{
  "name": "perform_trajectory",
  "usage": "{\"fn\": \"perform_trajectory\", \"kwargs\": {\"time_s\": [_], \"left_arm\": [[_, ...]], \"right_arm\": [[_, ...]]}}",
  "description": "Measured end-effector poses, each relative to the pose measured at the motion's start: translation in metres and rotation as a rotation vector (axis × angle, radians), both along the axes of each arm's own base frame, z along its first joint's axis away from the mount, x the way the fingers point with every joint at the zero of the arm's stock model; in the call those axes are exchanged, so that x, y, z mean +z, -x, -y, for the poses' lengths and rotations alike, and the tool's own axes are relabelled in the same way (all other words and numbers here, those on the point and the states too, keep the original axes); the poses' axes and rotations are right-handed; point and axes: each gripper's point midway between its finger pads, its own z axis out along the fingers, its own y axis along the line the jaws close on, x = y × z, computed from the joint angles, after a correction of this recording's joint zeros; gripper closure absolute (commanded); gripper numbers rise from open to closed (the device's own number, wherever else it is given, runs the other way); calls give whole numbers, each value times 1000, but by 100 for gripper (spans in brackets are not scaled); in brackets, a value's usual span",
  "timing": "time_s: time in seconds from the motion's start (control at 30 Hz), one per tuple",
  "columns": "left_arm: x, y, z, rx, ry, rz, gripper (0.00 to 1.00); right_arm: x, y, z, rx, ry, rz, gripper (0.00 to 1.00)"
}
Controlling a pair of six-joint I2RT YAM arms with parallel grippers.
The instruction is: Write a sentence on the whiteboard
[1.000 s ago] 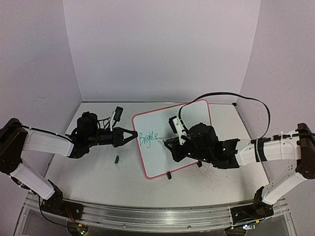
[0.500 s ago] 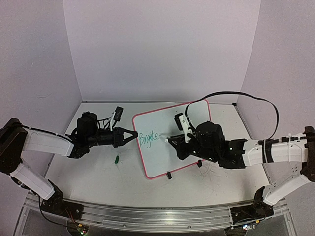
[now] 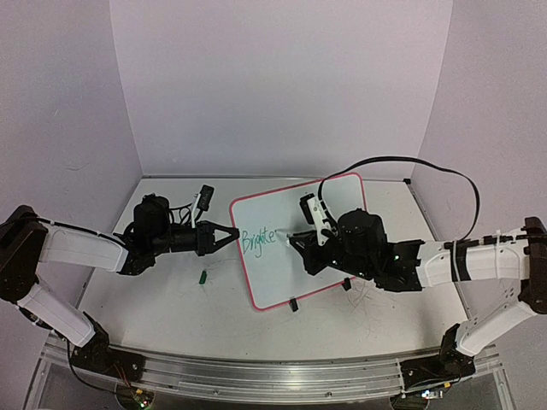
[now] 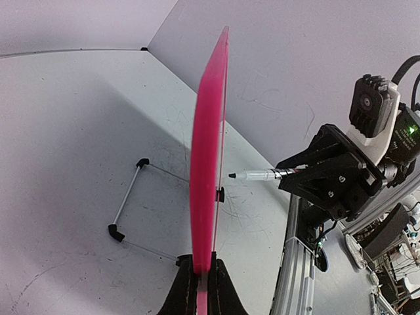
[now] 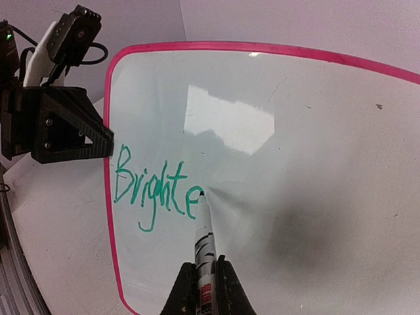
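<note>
The whiteboard (image 3: 286, 278) stands tilted on the table, white with a pink frame. My left gripper (image 3: 231, 232) is shut on its left edge, and the left wrist view shows the pink edge (image 4: 209, 164) clamped between the jaws of the left gripper (image 4: 202, 282). Green handwriting (image 5: 154, 187) on the whiteboard (image 5: 308, 151) reads "Brighte", the sentence's start (image 3: 258, 239). My right gripper (image 5: 205, 292) is shut on a marker (image 5: 205, 243). Its tip is just off the board by the last letter. From above, the right gripper (image 3: 297, 242) sits over the board's middle.
A small green marker cap (image 3: 202, 276) lies on the table left of the board. The board's black feet (image 3: 293, 305) rest near the front, and its wire stand (image 4: 128, 197) shows behind it. Side walls close in the table. A black cable (image 3: 410, 166) loops above the right arm.
The right arm has shifted a little to the right with the marker, whose tip stays at the end of the green word. The left arm and the board have not moved.
</note>
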Motion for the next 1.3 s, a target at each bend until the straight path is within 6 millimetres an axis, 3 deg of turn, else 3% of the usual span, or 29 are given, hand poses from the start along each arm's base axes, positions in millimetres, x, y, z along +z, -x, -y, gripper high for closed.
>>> {"fn": "perform_trajectory", "kwargs": {"time_s": [1.3], "left_arm": [[0,0,0,1,-1,1,100]], "right_arm": [[-8,-5,-1,-15,17,-33,100]]}}
